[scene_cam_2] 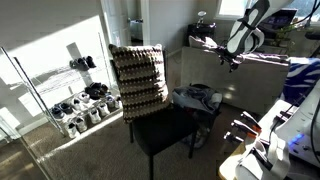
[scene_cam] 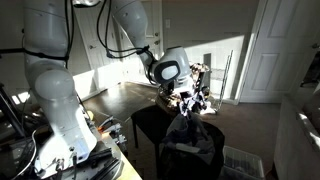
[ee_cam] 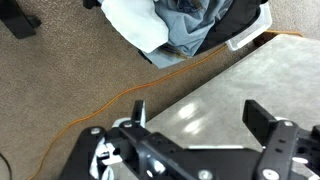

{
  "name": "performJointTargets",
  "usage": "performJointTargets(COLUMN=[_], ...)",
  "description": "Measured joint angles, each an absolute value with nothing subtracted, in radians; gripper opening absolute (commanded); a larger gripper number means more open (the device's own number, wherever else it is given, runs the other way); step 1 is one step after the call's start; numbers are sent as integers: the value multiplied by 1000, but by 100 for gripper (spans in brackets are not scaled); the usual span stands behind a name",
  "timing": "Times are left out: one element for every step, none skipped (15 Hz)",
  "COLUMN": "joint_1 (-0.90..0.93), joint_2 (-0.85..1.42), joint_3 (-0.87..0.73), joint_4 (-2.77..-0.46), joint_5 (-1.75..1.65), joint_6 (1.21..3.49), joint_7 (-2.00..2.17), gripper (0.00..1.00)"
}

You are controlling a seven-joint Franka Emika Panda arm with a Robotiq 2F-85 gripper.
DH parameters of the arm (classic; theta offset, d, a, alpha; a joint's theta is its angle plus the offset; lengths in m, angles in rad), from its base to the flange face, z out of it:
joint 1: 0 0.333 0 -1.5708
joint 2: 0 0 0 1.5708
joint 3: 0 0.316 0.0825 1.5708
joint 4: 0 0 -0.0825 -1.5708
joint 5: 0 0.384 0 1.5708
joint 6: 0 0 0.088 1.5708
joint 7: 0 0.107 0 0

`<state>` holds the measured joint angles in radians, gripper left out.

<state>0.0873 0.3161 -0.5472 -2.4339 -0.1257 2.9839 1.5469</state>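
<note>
An orange cable (ee_cam: 105,103) snakes over the carpet. A heap of crumpled clothes (ee_cam: 190,25), blue-grey, white and black, fills a black basket (ee_cam: 247,38) just past the pale surface's (ee_cam: 240,85) far edge. The arm points down over that edge, its pincer (ee_cam: 195,110) spread wide and empty.

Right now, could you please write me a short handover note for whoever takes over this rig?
Gripper: jaws open and empty, hovering near the laundry basket without touching it.
Things: the basket stands beside the black chair and is full of clothes. An orange cable runs across the carpet under the gripper.
Done: nothing grasped.
Left: the clothes are all in the basket, so any grasp is yet to come.
</note>
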Motion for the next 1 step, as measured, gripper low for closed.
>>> performJointTargets(joint_1=[87], joint_2=[316], joint_3=[-547], joint_4=[-2434], joint_5=[-126], joint_6=[2984], joint_7=[1547], gripper=[100])
